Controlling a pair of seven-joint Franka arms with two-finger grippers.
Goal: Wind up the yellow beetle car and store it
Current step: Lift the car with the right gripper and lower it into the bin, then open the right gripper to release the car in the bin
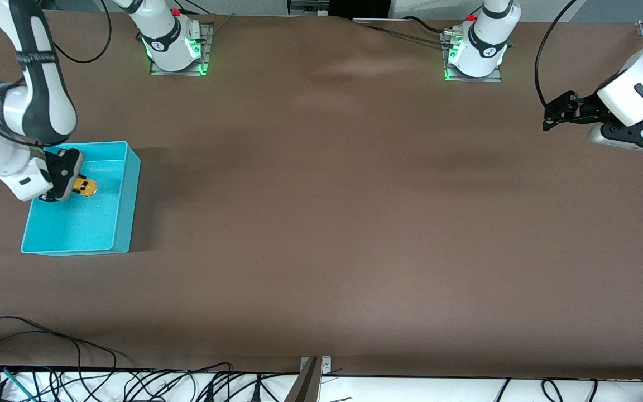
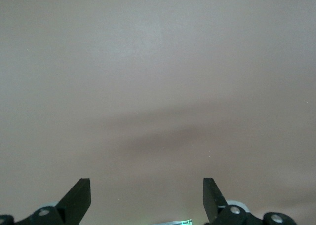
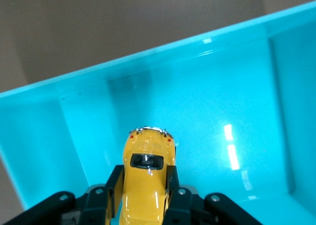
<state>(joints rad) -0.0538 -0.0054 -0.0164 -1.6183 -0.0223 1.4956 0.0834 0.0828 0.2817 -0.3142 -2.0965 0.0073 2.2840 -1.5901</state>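
At the right arm's end of the table, a turquoise bin [image 1: 123, 215] sits on the brown table [image 1: 355, 223]. The right gripper [image 1: 73, 187] hangs inside the bin's upper part, the end farther from the front camera, reaching down from the arm that curves in over that end of the table. Its fingers [image 3: 114, 188] are clamped on both sides of the yellow beetle car [image 1: 85, 186], so the car is grasped between them. In the right wrist view the yellow beetle car [image 3: 147, 178] pokes out past the fingertips, with its rounded roof, a dark window and a chrome bumper showing, and the bin's [image 3: 207, 101] turquoise floor and walls lie all around it. Whether the car's wheels touch the bin floor cannot be told.

The middle of the table is bare brown cloth.

At the left arm's end of the table, the left gripper [image 1: 556, 111] waits in the air over the cloth, well apart from the bin. In the left wrist view the left gripper's [image 2: 147, 198] two dark fingers [image 2: 78, 198] stand wide apart with nothing between them, only the table [image 2: 158, 87] below.
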